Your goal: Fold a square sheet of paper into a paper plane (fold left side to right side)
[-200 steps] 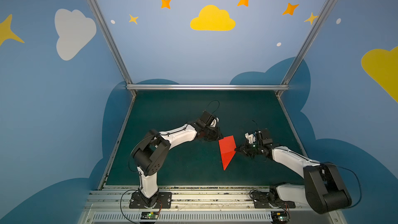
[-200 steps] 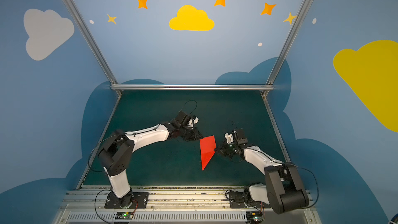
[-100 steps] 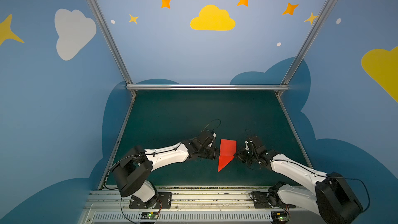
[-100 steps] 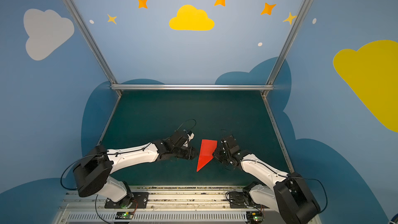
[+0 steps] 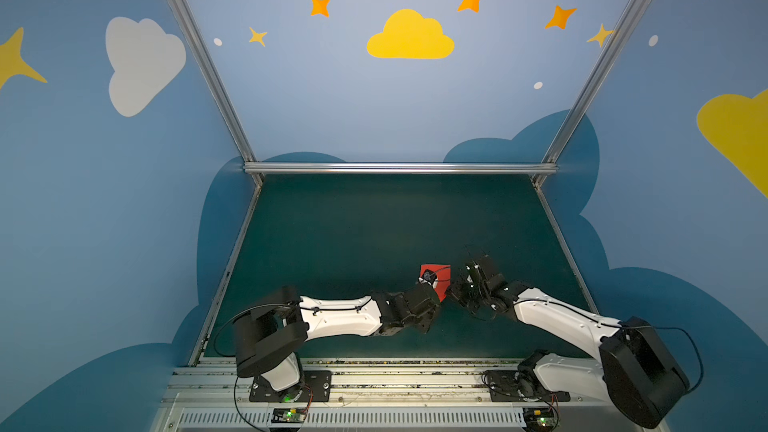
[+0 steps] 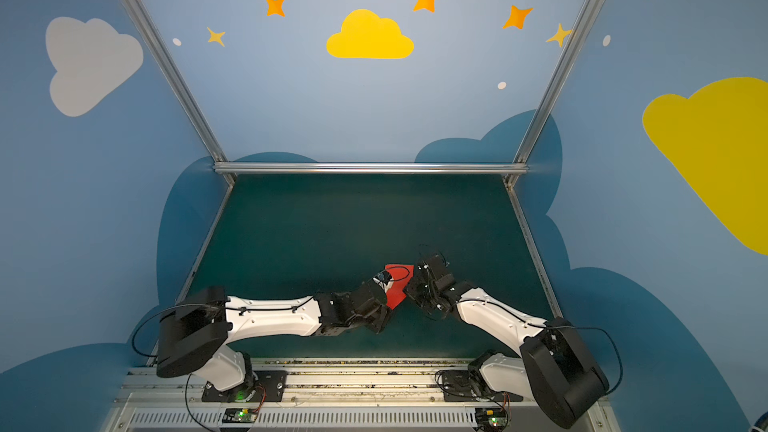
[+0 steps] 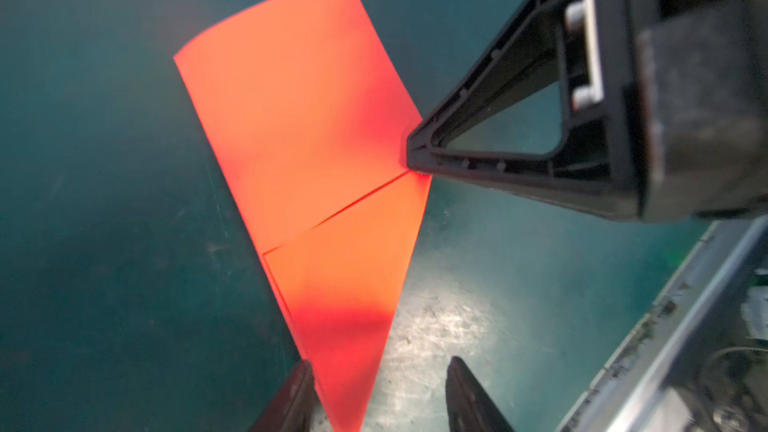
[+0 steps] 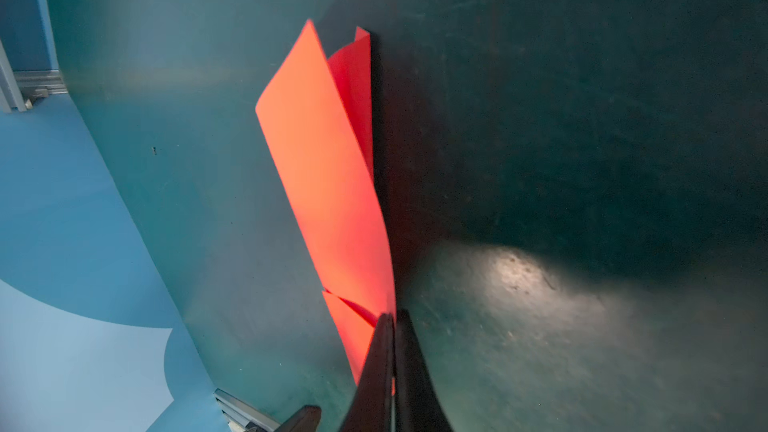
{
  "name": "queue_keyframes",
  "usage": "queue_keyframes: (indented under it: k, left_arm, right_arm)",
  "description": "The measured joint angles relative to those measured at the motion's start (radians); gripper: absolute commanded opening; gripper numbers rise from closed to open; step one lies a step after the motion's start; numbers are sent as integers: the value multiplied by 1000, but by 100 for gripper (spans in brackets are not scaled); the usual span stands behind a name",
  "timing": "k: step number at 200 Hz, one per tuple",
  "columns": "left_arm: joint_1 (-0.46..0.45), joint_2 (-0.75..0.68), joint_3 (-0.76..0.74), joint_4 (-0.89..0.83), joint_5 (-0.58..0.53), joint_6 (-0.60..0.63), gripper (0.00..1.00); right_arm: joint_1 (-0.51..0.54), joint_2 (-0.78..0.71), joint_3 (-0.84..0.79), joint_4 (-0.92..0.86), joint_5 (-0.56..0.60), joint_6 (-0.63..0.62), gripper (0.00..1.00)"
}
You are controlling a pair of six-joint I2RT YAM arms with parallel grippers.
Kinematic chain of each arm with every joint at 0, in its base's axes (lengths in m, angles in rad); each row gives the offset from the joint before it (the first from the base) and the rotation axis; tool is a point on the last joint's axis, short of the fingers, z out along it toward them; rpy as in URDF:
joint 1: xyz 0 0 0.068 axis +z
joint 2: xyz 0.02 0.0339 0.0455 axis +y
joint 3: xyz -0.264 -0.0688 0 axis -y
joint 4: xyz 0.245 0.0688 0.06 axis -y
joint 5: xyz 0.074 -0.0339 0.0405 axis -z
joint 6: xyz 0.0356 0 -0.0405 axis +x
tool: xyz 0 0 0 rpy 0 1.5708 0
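The square sheet of paper (image 7: 307,118), bright red, is folded into a narrow shape with a diagonal crease and a sharp nose. It lies roughly flat over the green mat, its two layers gaping at the tail (image 8: 324,168). My right gripper (image 8: 392,315) is shut on its long open edge, near the crease. My left gripper (image 7: 381,360) is open, with the nose of the paper between its fingers, close to one finger (image 7: 299,384). In both top views only the tail of the paper (image 5: 438,273) (image 6: 397,288) shows, between the two wrists.
The green mat (image 5: 374,222) runs back to a metal bar (image 5: 399,168) at the blue wall. A metal rail (image 7: 665,305) lines the front edge, close to my left gripper. Both arm bases (image 5: 286,384) sit on it.
Both arms carried the paper toward the front edge and sank lower. My left gripper opened and slid along to the paper's nose. The right gripper stayed shut on the paper.
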Motion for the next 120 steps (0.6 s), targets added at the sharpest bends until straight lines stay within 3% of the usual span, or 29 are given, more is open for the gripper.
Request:
queue_keyframes:
  k: [120]
  left_arm:
    - [-34,50,39,-4,-89,119,48]
  right_arm:
    - [0,0,0,31,-34,29,0]
